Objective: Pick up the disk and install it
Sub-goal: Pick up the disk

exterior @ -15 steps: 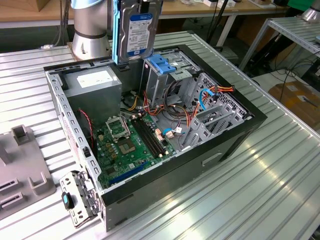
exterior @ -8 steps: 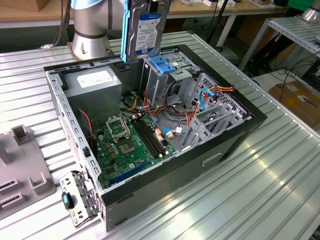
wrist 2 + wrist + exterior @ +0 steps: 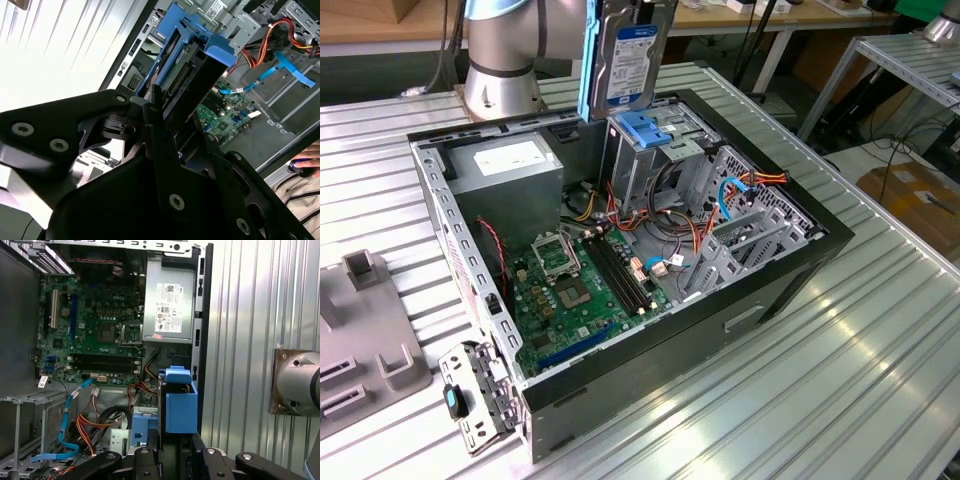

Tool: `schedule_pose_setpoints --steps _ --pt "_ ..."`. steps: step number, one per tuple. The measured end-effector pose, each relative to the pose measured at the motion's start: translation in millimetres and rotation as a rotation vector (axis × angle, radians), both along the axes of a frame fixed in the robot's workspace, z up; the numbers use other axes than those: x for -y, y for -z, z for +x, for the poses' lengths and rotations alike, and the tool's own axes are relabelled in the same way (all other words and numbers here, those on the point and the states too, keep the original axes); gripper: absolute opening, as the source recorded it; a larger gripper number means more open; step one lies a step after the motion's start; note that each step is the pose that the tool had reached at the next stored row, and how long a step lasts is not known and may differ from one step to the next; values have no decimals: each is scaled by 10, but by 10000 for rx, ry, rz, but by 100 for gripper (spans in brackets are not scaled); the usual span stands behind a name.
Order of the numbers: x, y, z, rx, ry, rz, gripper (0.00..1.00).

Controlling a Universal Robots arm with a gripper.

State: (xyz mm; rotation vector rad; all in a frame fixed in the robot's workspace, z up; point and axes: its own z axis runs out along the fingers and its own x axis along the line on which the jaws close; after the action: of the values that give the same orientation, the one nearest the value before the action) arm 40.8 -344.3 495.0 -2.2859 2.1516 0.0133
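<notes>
**Gripper** (image 3: 175, 107): closed down narrow onto the disk (image 3: 632, 55). In the second wrist view the two black fingers (image 3: 161, 140) sit one on each flat side of the disk. The disk runs on past the fingertips, away from the wrist.

**Disk:** held upright with its long edges vertical, hanging straight below the gripper, off the table (image 3: 840, 400). A light-blue plastic rail (image 3: 586, 60) runs down one long edge. The labelled face is turned toward the exterior camera.

**Directly below the gripper:** an open computer case (image 3: 650, 360) lies on its side on the ribbed metal table. The lower end of the disk is just above the metal drive cage (image 3: 630, 175), close to the blue latch (image 3: 645, 128) on top of the cage. Whether the disk touches the cage cannot be told.

**Lower down, on the case floor:** a green circuit board (image 3: 575, 290), with a grey power supply box (image 3: 510, 165) beside it. Red and orange cables (image 3: 695, 235) and a thin blue cable (image 3: 67, 410) lie beside the cage.

**Beside the gripper, outside the case wall:** the silver base of the arm (image 3: 500, 60), standing on the table.

**Well apart from the gripper:** a grey holder (image 3: 380, 350) on the table, past the far end of the case. In the second wrist view a person's hand (image 3: 300, 167) shows beyond the case edge.
</notes>
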Motion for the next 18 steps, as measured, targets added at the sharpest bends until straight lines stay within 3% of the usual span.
schedule_pose_setpoints --steps 3,18 --pt "-1 0 51 -1 -1 -1 35" --pt "0 0 81 0 0 0 35"
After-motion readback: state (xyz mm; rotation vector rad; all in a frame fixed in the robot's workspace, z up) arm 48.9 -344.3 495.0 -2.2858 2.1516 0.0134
